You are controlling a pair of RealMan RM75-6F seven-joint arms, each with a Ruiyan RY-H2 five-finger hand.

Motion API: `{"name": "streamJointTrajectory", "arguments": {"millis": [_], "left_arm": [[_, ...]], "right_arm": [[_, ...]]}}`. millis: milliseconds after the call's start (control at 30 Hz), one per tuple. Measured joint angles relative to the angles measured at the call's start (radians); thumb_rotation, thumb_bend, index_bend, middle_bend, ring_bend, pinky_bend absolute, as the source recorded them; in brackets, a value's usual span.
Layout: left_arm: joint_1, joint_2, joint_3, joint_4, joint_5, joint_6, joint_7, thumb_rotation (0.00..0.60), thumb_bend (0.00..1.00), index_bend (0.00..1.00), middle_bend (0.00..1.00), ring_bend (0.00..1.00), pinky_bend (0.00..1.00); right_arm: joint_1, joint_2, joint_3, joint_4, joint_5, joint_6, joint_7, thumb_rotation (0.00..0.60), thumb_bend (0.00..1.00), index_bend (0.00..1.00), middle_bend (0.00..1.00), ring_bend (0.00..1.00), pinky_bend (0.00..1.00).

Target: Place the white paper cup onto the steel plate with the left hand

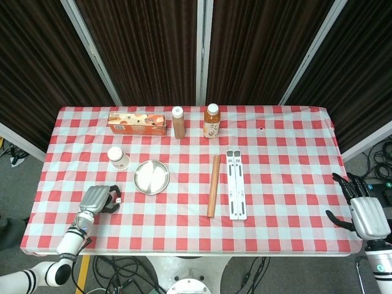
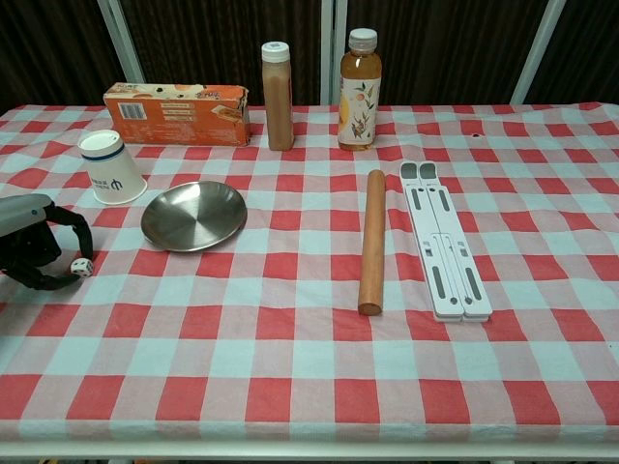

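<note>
The white paper cup (image 1: 117, 158) (image 2: 110, 168) with a blue band stands on the checked cloth, wider at its bottom, just left of the steel plate (image 1: 151, 177) (image 2: 193, 215). My left hand (image 1: 98, 199) (image 2: 34, 242) lies low on the table near its front left corner, nearer me than the cup and apart from it. Its fingers are curved and apart, closing around a small white die (image 1: 115, 198) (image 2: 81, 267). My right hand (image 1: 364, 209) hangs open beyond the table's right edge, fingers spread.
An orange carton (image 2: 178, 112), a brown bottle (image 2: 278, 95) and a juice bottle (image 2: 360, 89) line the back. A wooden rolling pin (image 2: 372, 240) and a white folding stand (image 2: 443, 240) lie right of the plate.
</note>
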Motion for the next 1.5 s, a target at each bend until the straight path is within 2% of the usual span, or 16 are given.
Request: {"name": "streamJointTrajectory", "arguments": {"millis": [133, 300, 500, 700, 867, 1067, 1200, 1333, 1500], "left_arm": [[-0.002, -0.001, 0.001, 0.003, 0.001, -0.003, -0.010, 0.600, 0.35, 0.49, 0.94, 0.90, 0.86], [-0.004, -0.003, 0.001, 0.008, 0.015, -0.002, -0.040, 0.600, 0.41, 0.57, 0.95, 0.90, 0.86], [-0.016, 0.013, -0.008, -0.022, 0.049, 0.010, -0.056, 0.600, 0.42, 0.57, 0.95, 0.91, 0.86], [-0.087, 0.032, -0.057, -0.062, 0.074, -0.006, -0.043, 0.600, 0.42, 0.57, 0.95, 0.90, 0.86], [-0.170, -0.001, -0.105, -0.033, 0.006, -0.095, -0.013, 0.600, 0.42, 0.56, 0.95, 0.90, 0.86], [-0.254, -0.079, -0.136, 0.059, -0.115, -0.151, 0.092, 0.600, 0.42, 0.54, 0.95, 0.90, 0.86], [-0.286, -0.123, -0.142, 0.102, -0.176, -0.147, 0.165, 0.600, 0.36, 0.51, 0.94, 0.90, 0.86], [-0.294, -0.142, -0.135, 0.116, -0.202, -0.109, 0.217, 0.600, 0.28, 0.44, 0.93, 0.89, 0.86], [-0.273, -0.121, -0.129, 0.069, -0.187, -0.025, 0.227, 0.600, 0.23, 0.33, 0.89, 0.85, 0.86]], "right_arm": [[-0.001, 0.000, -0.001, 0.001, -0.001, 0.001, 0.001, 0.600, 0.15, 0.04, 0.18, 0.00, 0.07], [-0.002, 0.000, -0.001, 0.002, 0.000, 0.001, 0.003, 0.600, 0.15, 0.04, 0.18, 0.00, 0.07], [-0.002, 0.001, -0.001, 0.002, -0.001, 0.004, 0.002, 0.600, 0.15, 0.04, 0.18, 0.00, 0.07], [0.000, 0.001, -0.001, 0.003, -0.004, 0.001, 0.005, 0.600, 0.15, 0.04, 0.18, 0.00, 0.07], [-0.006, 0.006, -0.001, 0.004, 0.000, 0.008, 0.009, 0.600, 0.15, 0.04, 0.18, 0.00, 0.07], [-0.012, 0.008, -0.001, 0.010, 0.009, 0.008, 0.015, 0.600, 0.15, 0.04, 0.18, 0.00, 0.07], [-0.012, 0.006, 0.000, 0.012, 0.009, 0.008, 0.022, 0.600, 0.15, 0.04, 0.18, 0.00, 0.07], [-0.012, 0.006, 0.000, 0.015, 0.009, 0.008, 0.023, 0.600, 0.15, 0.04, 0.18, 0.00, 0.07], [-0.008, 0.004, 0.000, 0.012, 0.006, 0.004, 0.020, 0.600, 0.15, 0.04, 0.18, 0.00, 0.07]]}}
